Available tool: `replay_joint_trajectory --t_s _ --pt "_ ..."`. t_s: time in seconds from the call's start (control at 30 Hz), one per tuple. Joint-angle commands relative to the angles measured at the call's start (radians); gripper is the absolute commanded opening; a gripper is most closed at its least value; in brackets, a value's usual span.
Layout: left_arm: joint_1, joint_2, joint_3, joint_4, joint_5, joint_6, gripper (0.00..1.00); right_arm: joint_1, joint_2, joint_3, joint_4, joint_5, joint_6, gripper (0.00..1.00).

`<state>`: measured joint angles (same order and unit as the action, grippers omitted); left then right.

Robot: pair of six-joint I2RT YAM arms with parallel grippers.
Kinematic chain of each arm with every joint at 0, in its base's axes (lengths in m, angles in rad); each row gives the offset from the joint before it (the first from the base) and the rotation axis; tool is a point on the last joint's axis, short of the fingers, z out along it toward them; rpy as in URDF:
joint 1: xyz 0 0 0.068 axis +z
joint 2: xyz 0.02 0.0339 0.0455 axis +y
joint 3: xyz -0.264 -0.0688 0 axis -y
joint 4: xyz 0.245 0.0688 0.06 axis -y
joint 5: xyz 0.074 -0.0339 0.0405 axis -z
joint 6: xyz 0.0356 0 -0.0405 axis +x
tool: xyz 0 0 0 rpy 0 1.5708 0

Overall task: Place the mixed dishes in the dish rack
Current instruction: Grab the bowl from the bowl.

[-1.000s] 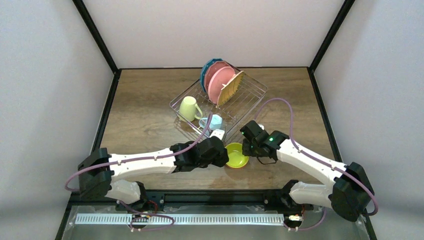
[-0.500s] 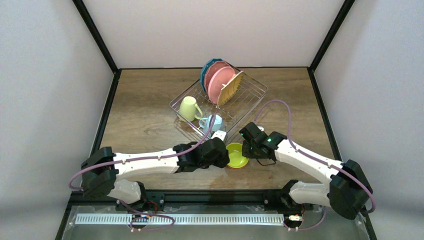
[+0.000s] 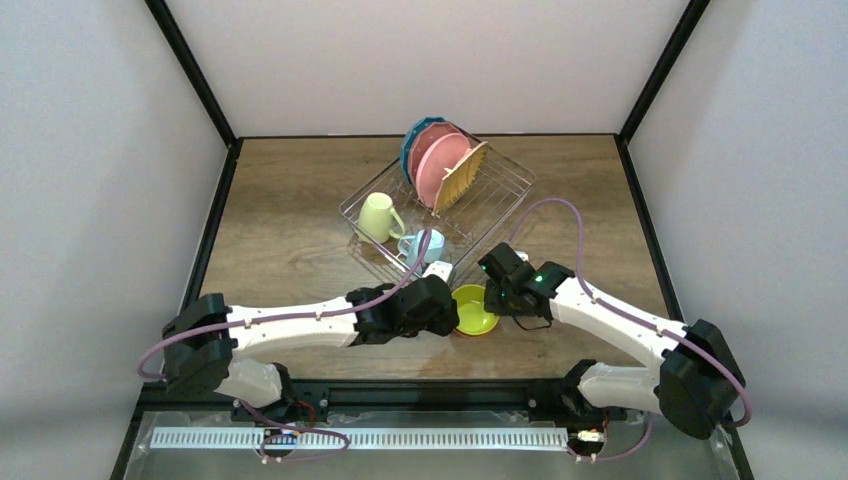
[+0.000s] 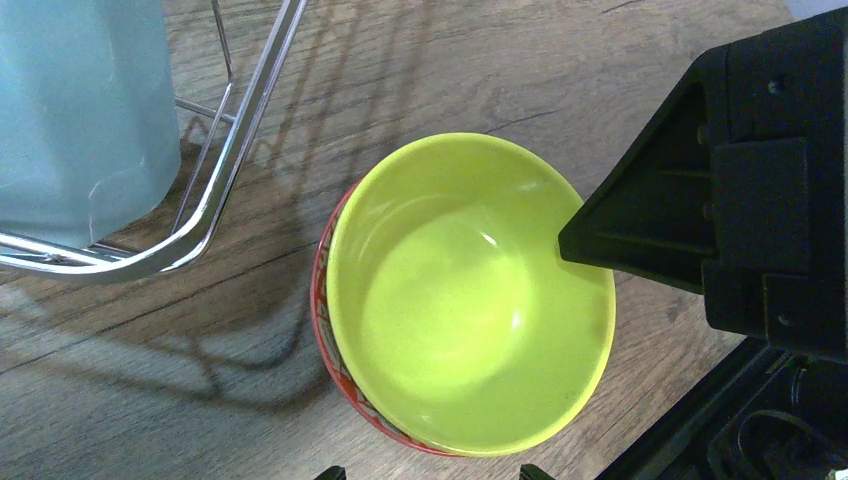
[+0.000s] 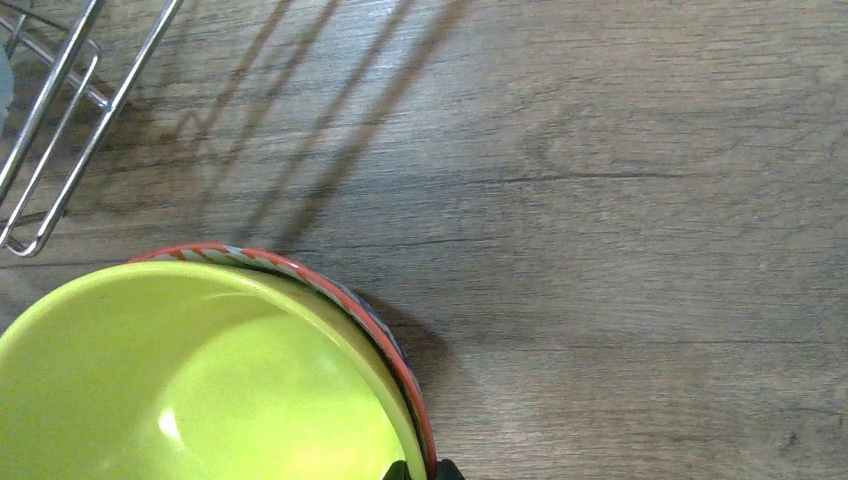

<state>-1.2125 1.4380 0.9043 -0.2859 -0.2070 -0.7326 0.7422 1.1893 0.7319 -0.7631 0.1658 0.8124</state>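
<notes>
The lime bowl (image 4: pixel 460 300) sits inside the red-patterned bowl (image 4: pixel 324 300). Both are on the table (image 3: pixel 290 250), just beside the near corner of the dish rack (image 3: pixel 500 190), not in it. R gripper (image 3: pixel 489 299) is pinched on the right rim of the lime bowl (one finger inside, other outside; the red rim seems caught too). L gripper (image 3: pixel 450 306) hangs at the bowls' left side w/ jaws wide apart, holding nothing. In the rack: plates (image 3: pixel 440 165) standing on edge at far end, pale green mug (image 3: pixel 377 215) & light blue mug (image 3: pixel 425 243) nearer.
</notes>
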Motion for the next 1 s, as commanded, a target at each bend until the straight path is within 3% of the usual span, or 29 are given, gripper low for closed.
replay_joint_trajectory --t_s 0.0,0.97 --pt "-0.007 0.012 0.011 0.007 -0.005 0.001 1.00 0.012 -0.007 0.040 -0.035 0.026 0.007 0.11" --pt "-0.007 0.004 -0.006 0.020 0.000 -0.002 1.00 0.026 -0.010 0.060 -0.077 0.032 0.018 0.21"
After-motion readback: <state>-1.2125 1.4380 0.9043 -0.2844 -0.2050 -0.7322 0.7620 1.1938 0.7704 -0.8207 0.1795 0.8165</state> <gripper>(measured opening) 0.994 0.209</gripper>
